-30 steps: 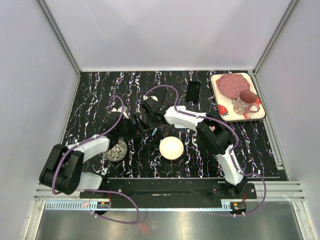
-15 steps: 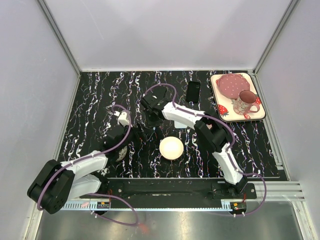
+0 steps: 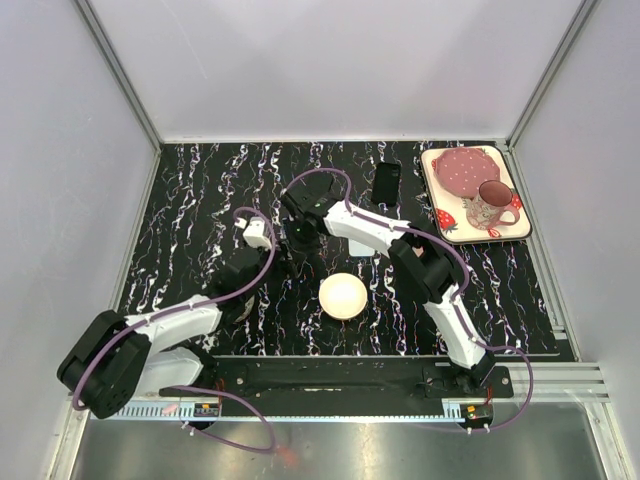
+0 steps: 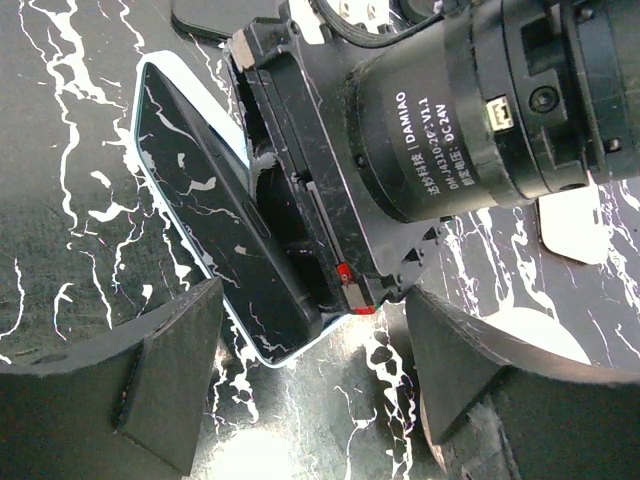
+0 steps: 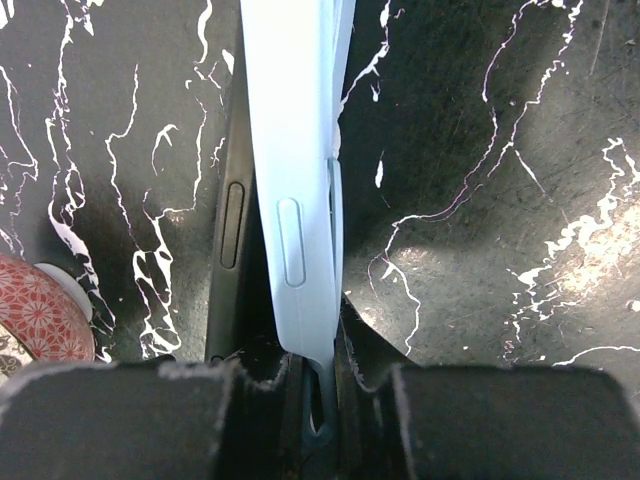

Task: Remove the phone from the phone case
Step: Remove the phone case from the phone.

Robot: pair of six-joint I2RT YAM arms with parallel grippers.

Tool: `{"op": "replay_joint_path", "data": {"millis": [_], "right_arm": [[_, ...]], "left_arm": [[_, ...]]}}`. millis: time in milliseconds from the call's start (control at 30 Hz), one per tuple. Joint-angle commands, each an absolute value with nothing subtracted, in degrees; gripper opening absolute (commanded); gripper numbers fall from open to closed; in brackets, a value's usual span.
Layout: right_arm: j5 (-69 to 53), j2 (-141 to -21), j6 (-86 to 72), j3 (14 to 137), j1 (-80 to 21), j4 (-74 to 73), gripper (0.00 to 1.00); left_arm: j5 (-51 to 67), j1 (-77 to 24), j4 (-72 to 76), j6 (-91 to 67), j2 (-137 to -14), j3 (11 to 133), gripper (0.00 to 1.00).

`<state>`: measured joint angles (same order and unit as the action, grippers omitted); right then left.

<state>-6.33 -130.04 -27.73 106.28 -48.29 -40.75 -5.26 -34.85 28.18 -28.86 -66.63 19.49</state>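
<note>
Sitting edge-on in the right tool (image 5: 318,372), phone case (image 5: 295,150) with phone (image 5: 226,235) alongside

walls (image 3: 330,60): plain grey | corner posts (image 3: 120,73): aluminium | table (image 3: 180,205): black, white-veined marble

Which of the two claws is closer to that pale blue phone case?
Right. The right claw is shut on the phone case, pinching its edge. The left claw is open close by its end, apparently not touching.

Top looks down; both close wrist views apparently share the case (image 5: 295,200).
</note>
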Motion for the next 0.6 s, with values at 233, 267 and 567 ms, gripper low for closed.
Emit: {"op": "replay_joint_path", "data": {"millis": [233, 267, 567], "right_arm": [[-14.9, -131.2, -29.2, 105.1, -48.2, -48.8, 0.0], [-14.9, -131.0, -29.2, 104.9, -48.1, -48.7, 0.0], [-14.9, -130.0, -29.2, 104.2, -47.1, -48.8, 0.0]], "left_arm": [[-17.3, -36.9, 25.0, -25.0, -69.0, 21.8, 0.75], [-17.7, -37.0, 25.2, -25.0, -68.9, 21.4, 0.76], [-24.2, -39.4, 23.7, -22.4, -71.0, 23.5, 0.76]]}}
